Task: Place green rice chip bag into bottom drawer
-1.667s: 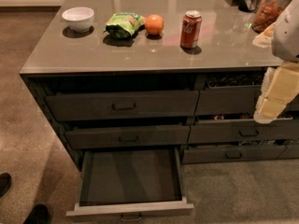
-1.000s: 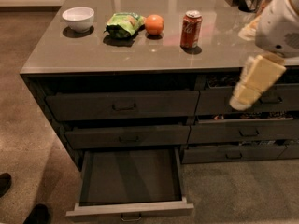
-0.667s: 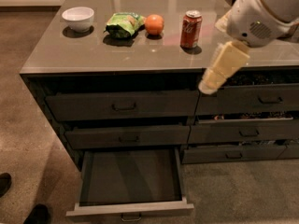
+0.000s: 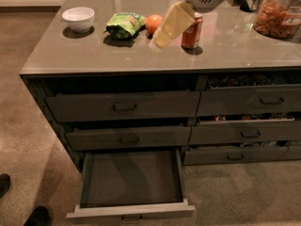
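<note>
The green rice chip bag (image 4: 124, 24) lies crumpled on the grey countertop (image 4: 94, 55), between a white bowl and an orange. The bottom drawer (image 4: 130, 179) of the left stack is pulled out, its dark flat inside bare. My gripper (image 4: 160, 39) reaches in from the upper right over the counter, its cream-coloured end just right of the orange and a short way right of the bag, not touching it.
A white bowl (image 4: 78, 18) sits at the counter's left. An orange (image 4: 153, 23) lies right of the bag, a red can (image 4: 191, 32) behind my gripper. A snack jar (image 4: 279, 13) stands far right. Shoes (image 4: 28, 211) show at the lower left floor.
My arm has swung from the right edge of the view, in front of the right drawers, up and left over the counter toward the can and orange. Nothing else moved.
</note>
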`<action>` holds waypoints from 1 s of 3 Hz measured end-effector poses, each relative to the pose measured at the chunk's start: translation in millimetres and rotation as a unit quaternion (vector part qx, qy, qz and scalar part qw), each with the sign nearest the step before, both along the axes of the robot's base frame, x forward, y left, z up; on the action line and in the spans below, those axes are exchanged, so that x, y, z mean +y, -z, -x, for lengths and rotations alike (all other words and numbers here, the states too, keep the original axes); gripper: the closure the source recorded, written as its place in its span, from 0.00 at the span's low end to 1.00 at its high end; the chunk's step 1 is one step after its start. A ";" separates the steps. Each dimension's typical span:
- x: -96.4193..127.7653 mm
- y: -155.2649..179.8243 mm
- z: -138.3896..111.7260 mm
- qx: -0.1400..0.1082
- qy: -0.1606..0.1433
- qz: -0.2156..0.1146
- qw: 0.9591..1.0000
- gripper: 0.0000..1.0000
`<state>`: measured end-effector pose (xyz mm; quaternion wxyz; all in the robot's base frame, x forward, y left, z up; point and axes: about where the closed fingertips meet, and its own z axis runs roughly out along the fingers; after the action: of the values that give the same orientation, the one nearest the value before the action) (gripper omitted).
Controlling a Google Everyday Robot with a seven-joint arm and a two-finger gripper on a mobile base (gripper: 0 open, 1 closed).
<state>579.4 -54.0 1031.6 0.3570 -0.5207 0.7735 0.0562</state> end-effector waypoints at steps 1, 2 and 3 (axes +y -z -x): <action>0.0 0.0 0.0 0.000 0.000 0.000 1.000 0.00; -2.5 7.4 -15.5 -0.007 0.022 -0.028 0.999 0.00; -1.8 28.3 -62.5 -0.026 0.065 -0.074 0.995 0.00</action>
<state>641.9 -55.8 1003.4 0.4174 -0.4430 0.7897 0.0764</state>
